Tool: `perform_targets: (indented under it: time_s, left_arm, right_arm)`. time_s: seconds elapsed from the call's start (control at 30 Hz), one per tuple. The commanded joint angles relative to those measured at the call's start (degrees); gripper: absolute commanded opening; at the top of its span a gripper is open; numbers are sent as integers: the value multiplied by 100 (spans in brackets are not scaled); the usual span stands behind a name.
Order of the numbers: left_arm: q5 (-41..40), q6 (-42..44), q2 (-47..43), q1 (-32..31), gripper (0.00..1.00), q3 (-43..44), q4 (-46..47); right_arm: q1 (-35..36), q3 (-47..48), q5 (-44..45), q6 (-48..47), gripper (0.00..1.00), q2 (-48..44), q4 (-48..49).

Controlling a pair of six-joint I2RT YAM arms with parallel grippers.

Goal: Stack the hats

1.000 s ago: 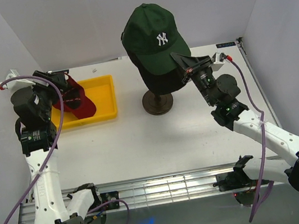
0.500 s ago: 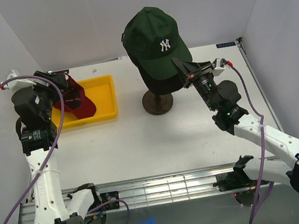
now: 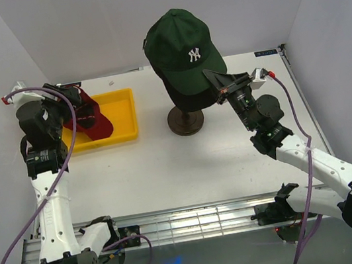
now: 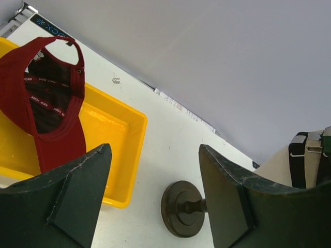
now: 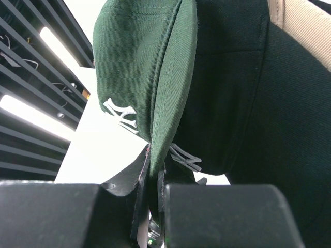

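A dark green cap (image 3: 180, 43) with a white NY logo sits on top of a black cap (image 3: 185, 95) on the mannequin head. My right gripper (image 3: 214, 83) is shut on the green cap's brim (image 5: 173, 88); the black cap (image 5: 243, 93) with a white logo lies right behind it. A red cap (image 3: 91, 118) lies upside down in the yellow tray (image 3: 122, 117), also in the left wrist view (image 4: 46, 111). My left gripper (image 3: 72, 103) is open and empty above the tray's left part. A bit of the tan cap shows; the one with a gold "R" is hidden.
The mannequin's dark round stand (image 3: 185, 120) rests on the white table, also in the left wrist view (image 4: 185, 209). A bit of the beige head (image 4: 282, 165) shows at the right. White walls close in the table at the back and sides.
My right gripper has moved the green cap's brim slightly down, settling the cap onto the head. The left arm has shifted only a little.
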Motion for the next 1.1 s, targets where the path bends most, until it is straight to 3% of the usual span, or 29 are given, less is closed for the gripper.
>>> perform_targets:
  time_s: [0.0, 1.07]
  left_arm:
    - [24, -3, 3, 1, 79, -96, 102]
    - [33, -65, 108, 1, 78, -316, 181]
  right_arm:
    - [-39, -134, 358, -492, 8, 106, -1001]
    - [-39, -661, 499, -527, 8, 624, -1485]
